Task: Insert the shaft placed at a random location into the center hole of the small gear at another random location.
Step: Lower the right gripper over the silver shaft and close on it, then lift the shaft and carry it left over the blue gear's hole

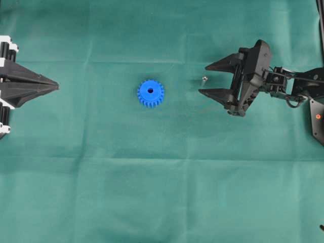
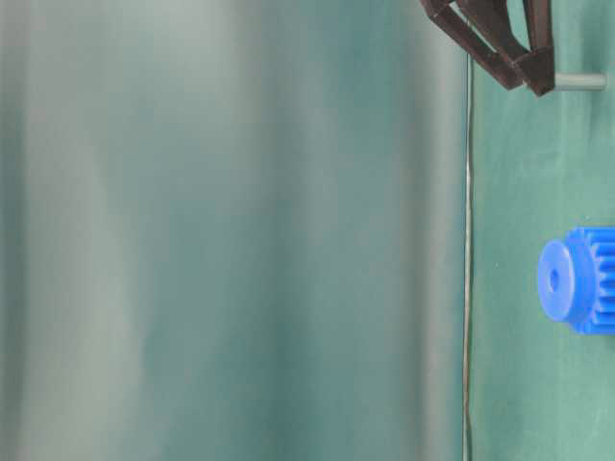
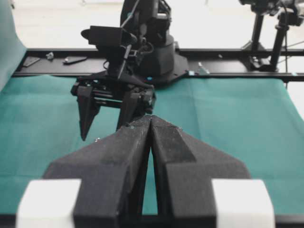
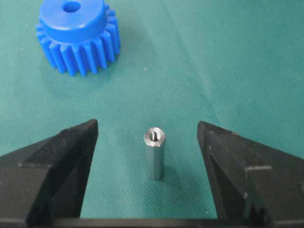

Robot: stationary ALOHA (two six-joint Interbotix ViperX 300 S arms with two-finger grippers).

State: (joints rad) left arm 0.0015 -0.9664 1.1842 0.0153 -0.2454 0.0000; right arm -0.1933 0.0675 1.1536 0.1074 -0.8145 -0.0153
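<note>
Right wrist view: pin (image 4: 155, 152) stands upright on green cloth (image 4: 213, 57) btwn the 2 right fingers (image 4: 61, 161), touching neither; right gripper (image 4: 148, 156) spread wide, nothing held. Further out, blue gear (image 4: 76, 38) lies flat w/ center hole (image 4: 71, 6) facing up, well apart from pin. Overhead: pin (image 1: 204, 79) sits btwn the fingertips, gear (image 1: 150, 93) mid counter. Left gripper (image 1: 54, 86) at the far edge, fingers (image 3: 128, 152) pressed together, holding nothing.

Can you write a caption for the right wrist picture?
Open right gripper straddles the upright metal shaft; blue gear waits beyond.
</note>
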